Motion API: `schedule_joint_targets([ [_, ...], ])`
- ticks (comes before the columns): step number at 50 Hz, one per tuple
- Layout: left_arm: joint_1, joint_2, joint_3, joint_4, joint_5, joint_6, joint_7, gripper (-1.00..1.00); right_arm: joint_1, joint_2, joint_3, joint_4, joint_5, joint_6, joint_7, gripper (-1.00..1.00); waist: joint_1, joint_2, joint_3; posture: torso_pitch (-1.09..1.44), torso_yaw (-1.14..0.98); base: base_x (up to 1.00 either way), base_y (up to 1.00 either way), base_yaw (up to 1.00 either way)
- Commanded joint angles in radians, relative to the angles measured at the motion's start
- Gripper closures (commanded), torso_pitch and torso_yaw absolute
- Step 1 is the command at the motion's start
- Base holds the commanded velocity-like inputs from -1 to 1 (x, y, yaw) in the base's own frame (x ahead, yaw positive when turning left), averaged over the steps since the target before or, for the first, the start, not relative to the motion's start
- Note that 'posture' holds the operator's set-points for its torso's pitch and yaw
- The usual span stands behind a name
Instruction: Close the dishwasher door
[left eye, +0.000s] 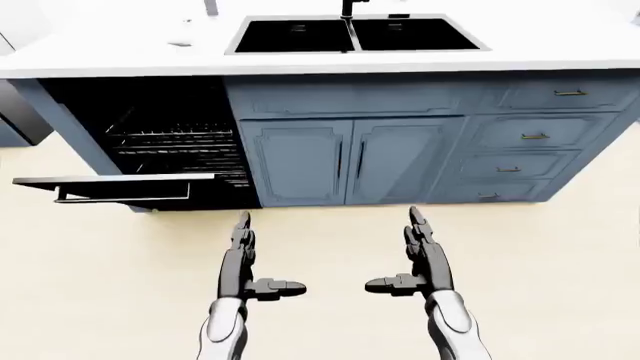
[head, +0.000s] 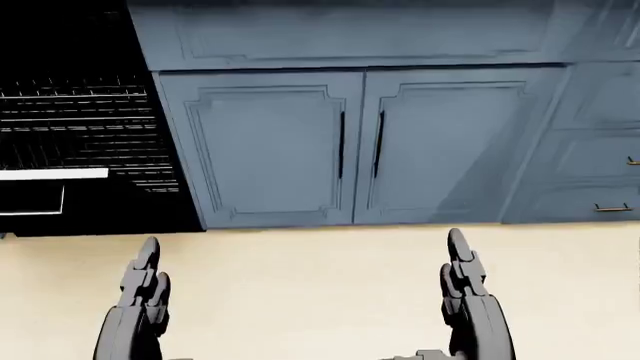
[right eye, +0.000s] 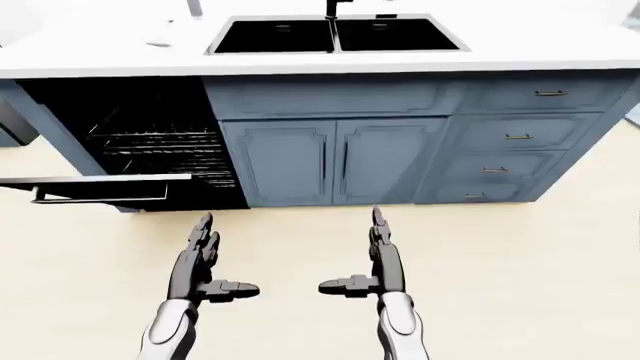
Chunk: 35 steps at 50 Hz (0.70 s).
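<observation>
Across the left-eye view we see the dishwasher door (left eye: 115, 182) dropped flat at left, its racks (left eye: 175, 142) exposed under the white counter (left eye: 560, 52) with a black double sink (left eye: 355, 34). Our left hand (left eye: 240, 259) and right hand (left eye: 420, 259) hover over the floor with fingers spread, gripping nothing, well apart from the door.

Up close, the head view shows two blue cabinet doors (head: 355, 146) above both fingertips.

Over in the right-eye view we note the drawers (right eye: 515, 136) at right.
</observation>
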<state>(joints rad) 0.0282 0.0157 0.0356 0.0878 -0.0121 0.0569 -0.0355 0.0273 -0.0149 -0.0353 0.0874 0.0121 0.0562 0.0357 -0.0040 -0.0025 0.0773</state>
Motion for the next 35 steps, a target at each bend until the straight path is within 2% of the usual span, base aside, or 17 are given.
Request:
schedule_joint_targets([
  [1, -0.027, 0.0, -0.003, -0.072, 0.008, -0.09, 0.009, -1.0, -0.015, 0.003, 0.001, -0.124, 0.016, -0.037, 0.0, -1.0, -0.002, -0.008, -0.001, 0.0, 0.0, 0.0, 0.0, 0.0],
  [2, -0.028, 0.0, -0.002, -0.071, 0.008, -0.093, 0.01, -1.0, -0.013, 0.003, 0.003, -0.128, 0.02, -0.034, 0.003, -1.0, 0.002, -0.008, -0.036, 0.0, 0.0, 0.0, 0.0, 0.0],
  [3, -0.029, 0.001, -0.001, -0.07, 0.008, -0.095, 0.011, -1.0, -0.012, 0.005, 0.004, -0.123, 0.023, -0.044, 0.004, -1.0, 0.007, -0.002, -0.062, 0.0, 0.0, 0.0, 0.0, 0.0],
  [4, -0.029, 0.0, -0.002, -0.068, 0.008, -0.095, 0.011, -1.0, -0.014, 0.005, 0.003, -0.119, 0.021, -0.053, -0.001, -1.0, 0.007, -0.002, -0.052, 0.0, 0.0, 0.0, 0.0, 0.0],
  [5, -0.029, 0.0, -0.002, -0.068, 0.009, -0.097, 0.012, -1.0, -0.012, 0.005, 0.002, -0.128, 0.024, -0.05, -0.002, -1.0, 0.006, -0.006, -0.016, 0.0, 0.0, 0.0, 0.0, 0.0],
  [7, -0.029, 0.0, -0.004, -0.065, 0.01, -0.099, 0.012, -1.0, -0.006, 0.002, 0.004, -0.137, 0.016, -0.048, -0.007, -1.0, 0.006, -0.008, -0.07, 0.0, 0.0, 0.0, 0.0, 0.0],
  [8, -0.027, -0.001, -0.006, -0.063, 0.013, -0.103, 0.013, -1.0, -0.006, 0.002, 0.006, -0.136, 0.009, -0.049, -0.009, -1.0, 0.007, -0.008, -0.075, 0.0, 0.0, 0.0, 0.0, 0.0],
  [24, -0.008, -0.004, -0.016, -0.092, 0.027, -0.101, 0.012, -1.0, 0.007, 0.001, 0.015, -0.126, -0.046, -0.066, -0.017, -1.0, 0.009, -0.003, -0.089, 0.0, 0.0, 0.0, 0.0, 0.0],
  [25, -0.008, -0.004, -0.016, -0.094, 0.027, -0.101, 0.012, -1.0, 0.008, 0.001, 0.015, -0.128, -0.045, -0.065, -0.016, -1.0, 0.012, 0.002, -0.105, 0.0, 0.0, 0.0, 0.0, 0.2],
  [27, -0.007, -0.004, -0.016, -0.096, 0.027, -0.099, 0.011, -1.0, 0.01, 0.001, 0.013, -0.134, -0.047, -0.061, -0.017, -1.0, 0.012, 0.002, -0.081, 0.0, 0.0, 0.0, 0.0, 0.29],
  [35, -0.005, -0.003, -0.016, -0.103, 0.029, -0.096, 0.011, -1.0, 0.012, 0.002, 0.017, -0.138, -0.054, -0.061, -0.017, -1.0, 0.021, 0.004, -0.067, 0.0, 0.0, 0.0, 0.0, 0.29],
])
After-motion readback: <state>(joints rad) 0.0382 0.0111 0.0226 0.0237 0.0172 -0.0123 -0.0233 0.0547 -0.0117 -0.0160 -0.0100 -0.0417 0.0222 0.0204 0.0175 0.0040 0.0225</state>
